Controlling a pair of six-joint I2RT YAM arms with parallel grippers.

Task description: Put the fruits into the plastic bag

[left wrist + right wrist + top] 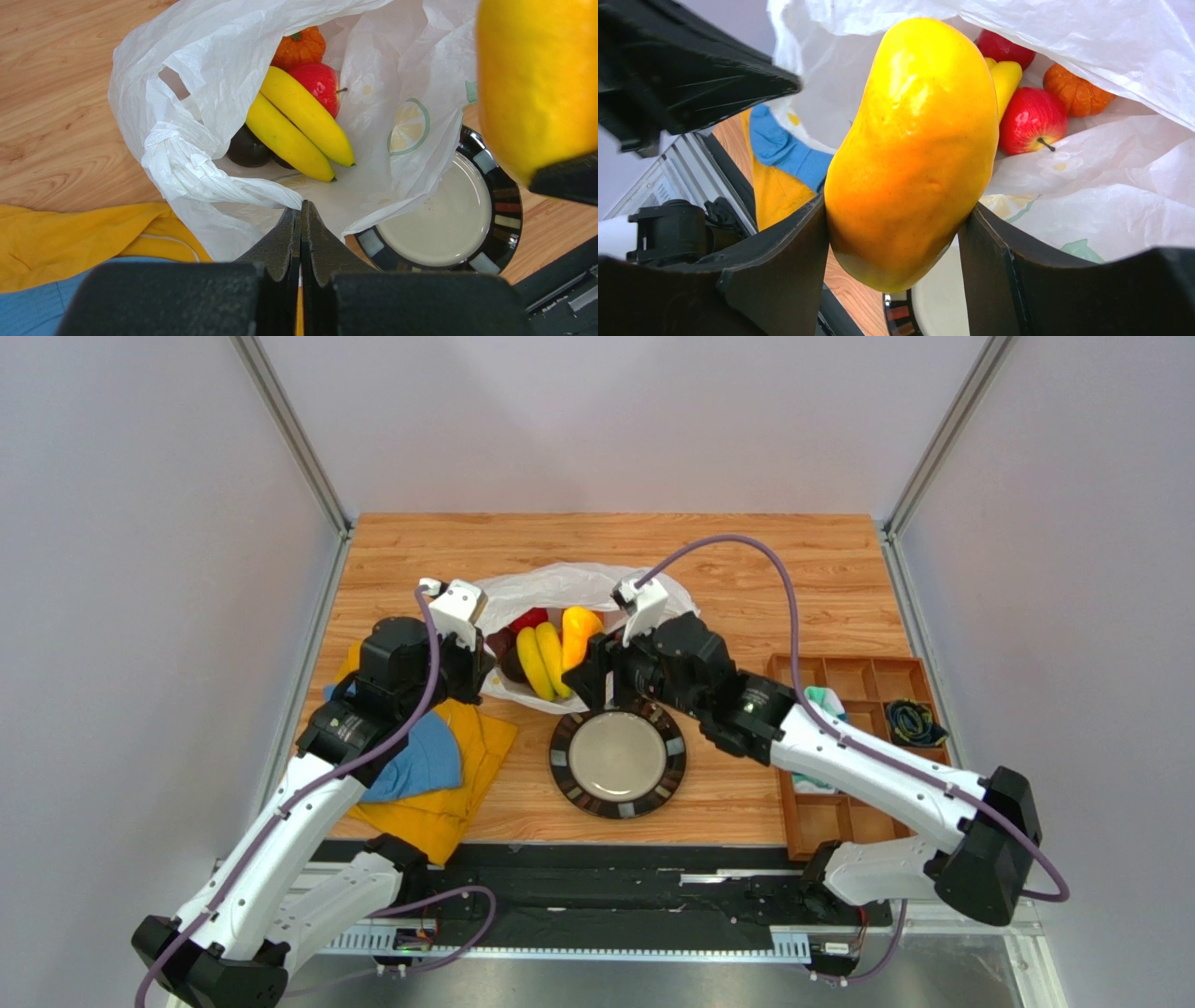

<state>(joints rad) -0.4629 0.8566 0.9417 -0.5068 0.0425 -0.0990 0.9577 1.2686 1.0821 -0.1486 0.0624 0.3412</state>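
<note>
My right gripper (896,245) clamps the mango (913,140) by its sides, centre frame, over the bag (1088,210) mouth, ready, I judge, for the drop. The mango is smooth and glossy, yellow shading to orange. My left gripper (302,231), bottom centre, is pinched shut on the bag's near rim, I think to hold it open. Deeper in lie bananas (302,122), a red fruit (319,82) and a ribbed orange one (300,47).

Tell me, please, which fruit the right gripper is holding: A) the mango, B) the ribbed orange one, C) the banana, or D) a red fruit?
A: the right gripper has its fingers on both sides of the mango, while the banana lies in the bag.
</note>
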